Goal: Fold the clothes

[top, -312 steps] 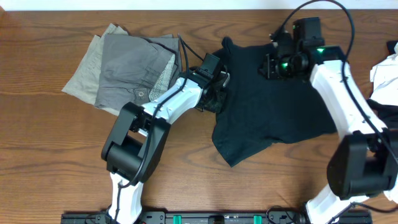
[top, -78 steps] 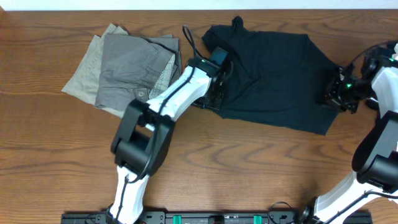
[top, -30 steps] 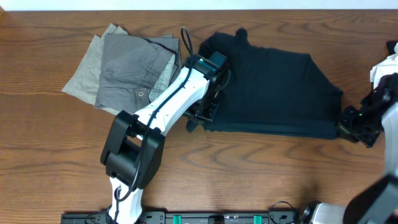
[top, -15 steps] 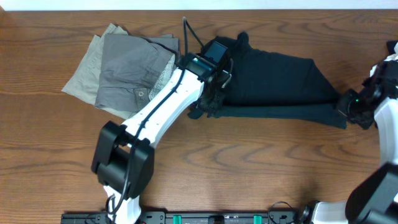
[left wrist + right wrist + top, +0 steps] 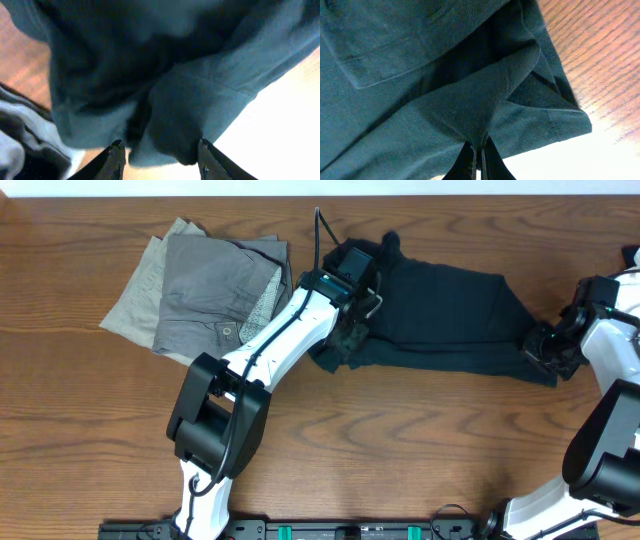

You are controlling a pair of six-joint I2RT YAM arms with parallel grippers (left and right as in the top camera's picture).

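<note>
While my right pincer (image 5: 543, 348) is pressed together on a pinch of the black garment (image 5: 440, 310) at its right end, my left pincer (image 5: 161, 154) stands spread at the left end, gripping nothing. The garment lies as a long folded band on the tabletop (image 5: 400, 450), right of the grey piece (image 5: 215, 285) and khaki piece (image 5: 130, 310). Recommended: lift the left pincer straight clear, then lay the right end flat, edges aligned, before letting go.
</note>
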